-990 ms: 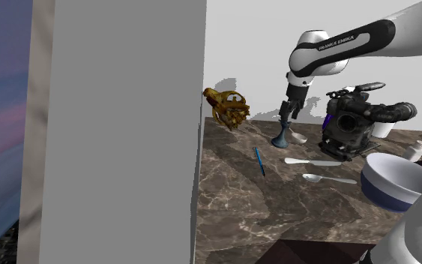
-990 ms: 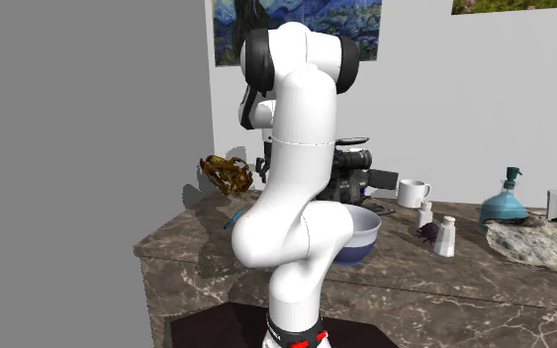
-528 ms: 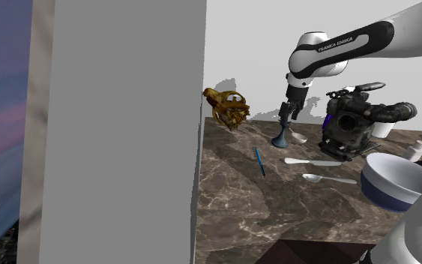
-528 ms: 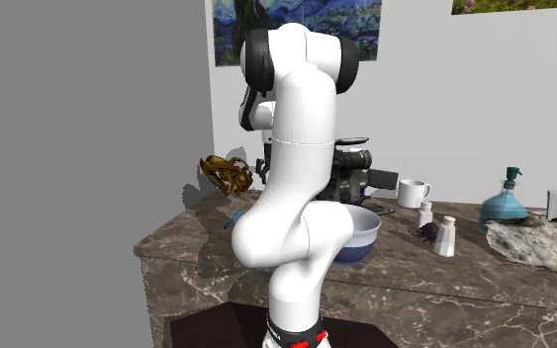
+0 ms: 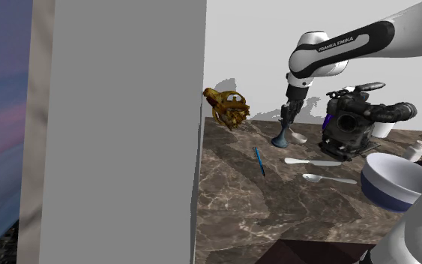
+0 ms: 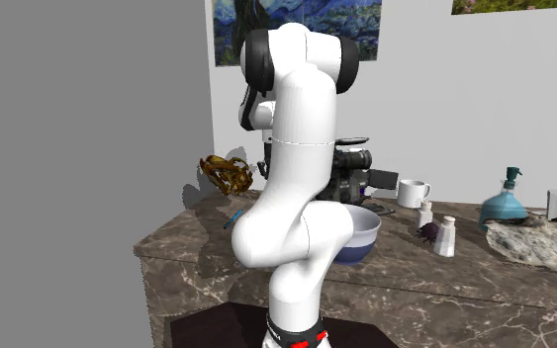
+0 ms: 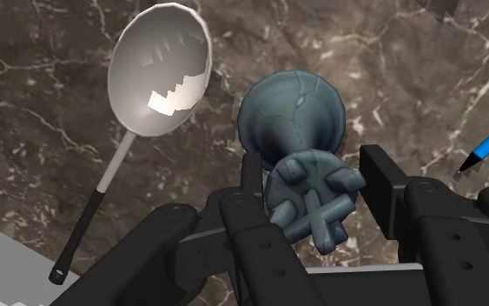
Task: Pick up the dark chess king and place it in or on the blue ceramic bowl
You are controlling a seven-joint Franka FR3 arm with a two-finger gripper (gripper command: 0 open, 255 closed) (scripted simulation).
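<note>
1. marbled counter (image 7: 390, 61) is carrying the dark chess king (image 7: 299, 130), upright beside a ladle (image 7: 160, 69).
2. we are clenching our gripper (image 7: 313, 169) on its head.
3. we are reading "franka emika" on the arm (image 5: 344, 43).

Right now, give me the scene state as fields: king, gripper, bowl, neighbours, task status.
chess king: dark grey-blue, apparently standing on the marble counter
gripper: around the king's top; grip not confirmable
bowl: blue outside, white inside, toward the shoulder view's right of the king; king not in it
neighbours: silvery ladle on one side of the king, blue pen on the other, black camera beyond the ladle
task status: pick not confirmed, place not yet done
</note>
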